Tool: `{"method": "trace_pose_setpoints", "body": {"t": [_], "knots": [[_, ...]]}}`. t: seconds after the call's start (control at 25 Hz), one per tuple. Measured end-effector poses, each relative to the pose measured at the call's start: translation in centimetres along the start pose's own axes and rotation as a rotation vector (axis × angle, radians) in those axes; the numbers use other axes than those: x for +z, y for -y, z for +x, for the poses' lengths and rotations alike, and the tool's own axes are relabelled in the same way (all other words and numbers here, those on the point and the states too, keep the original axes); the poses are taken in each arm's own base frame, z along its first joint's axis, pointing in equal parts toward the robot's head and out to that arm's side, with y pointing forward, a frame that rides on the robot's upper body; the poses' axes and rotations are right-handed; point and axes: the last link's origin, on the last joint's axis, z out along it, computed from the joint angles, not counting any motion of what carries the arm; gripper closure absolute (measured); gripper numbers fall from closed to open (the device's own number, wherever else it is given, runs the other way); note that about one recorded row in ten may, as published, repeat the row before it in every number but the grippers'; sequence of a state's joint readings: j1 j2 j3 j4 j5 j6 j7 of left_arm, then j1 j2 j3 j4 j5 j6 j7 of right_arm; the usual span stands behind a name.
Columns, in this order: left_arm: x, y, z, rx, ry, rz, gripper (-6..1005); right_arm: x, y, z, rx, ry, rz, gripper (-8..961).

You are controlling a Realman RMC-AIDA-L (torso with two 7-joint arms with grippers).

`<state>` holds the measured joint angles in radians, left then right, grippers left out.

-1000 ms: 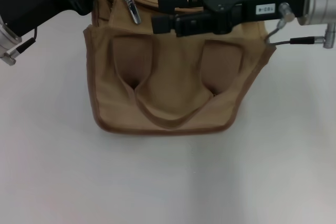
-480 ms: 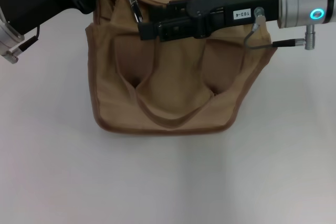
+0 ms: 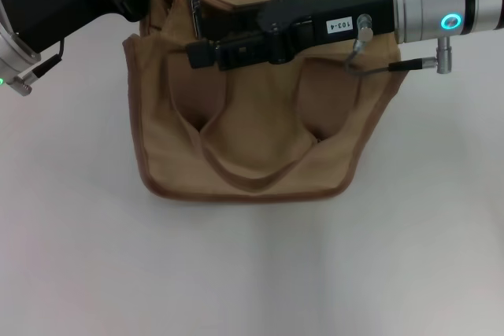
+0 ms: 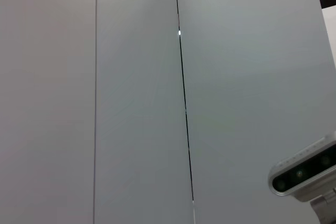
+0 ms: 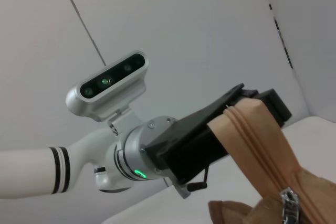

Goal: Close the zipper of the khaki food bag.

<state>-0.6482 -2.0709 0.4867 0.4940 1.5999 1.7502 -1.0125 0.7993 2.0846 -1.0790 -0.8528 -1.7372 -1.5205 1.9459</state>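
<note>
Tan khaki food bag point(image 3: 252, 139) on white counter point(image 3: 252, 273); left gripper point(image 5: 252, 109) fingers clamped on zipper point(image 5: 262, 150) end; right gripper point(image 3: 198, 43) fingers open.

Black right gripper point(image 3: 206, 46) on silver wrist, cyan ring light, grey cable.

White label "103-4" on the right pincer point(image 3: 203, 46) body

1. Pale grey wall panels point(image 4: 136, 98) are filling nearly the whole left wrist view.
2. A thin dark seam point(image 4: 184, 103) is running between two panels, with a fainter seam point(image 4: 95, 98) lying apart from it.
3. A silver camera housing point(image 4: 307, 170) with dark lenses is showing at one corner.
</note>
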Motion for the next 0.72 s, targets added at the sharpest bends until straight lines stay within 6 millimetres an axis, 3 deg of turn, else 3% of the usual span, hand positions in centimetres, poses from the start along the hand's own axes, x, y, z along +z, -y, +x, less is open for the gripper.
{"method": "trace_pose_setpoints", "body": {"t": [0.32, 0.72], "knots": [[0.1, 0.0, 0.1, 0.001, -0.002, -0.003, 969, 0.1, -0.4, -0.1, 0.011, 0.027, -0.029, 199], [0.3, 0.0, 0.1, 0.003, -0.004, -0.01, 969, 0.1, 0.7, 0.4, 0.122, 0.053, 0.021, 200]]}}
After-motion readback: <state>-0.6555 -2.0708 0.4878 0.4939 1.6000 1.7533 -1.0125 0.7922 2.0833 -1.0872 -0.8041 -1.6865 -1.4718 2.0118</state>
